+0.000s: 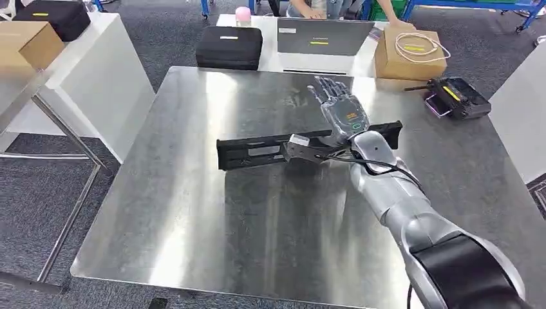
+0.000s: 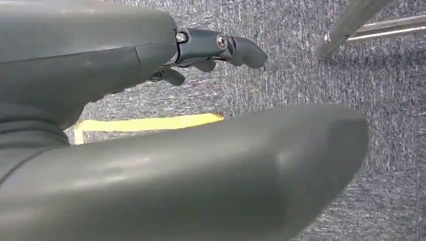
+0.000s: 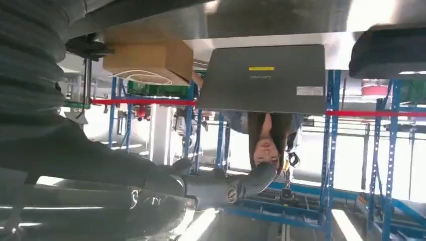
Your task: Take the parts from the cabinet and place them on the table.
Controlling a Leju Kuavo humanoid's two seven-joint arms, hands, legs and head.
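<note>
From the head view, my right arm crosses over the long black part on the steel table, hiding its stretch right of centre; I can't tell whether the wrist touches it. The right hand is seen from the back, so its palm side is hidden. The person at the top edge is cut off above the forearms, half behind the laptop. The label on that lid is too small to read. In the left wrist view the left hand is a blurred grey mass, most fingers hidden.
</note>
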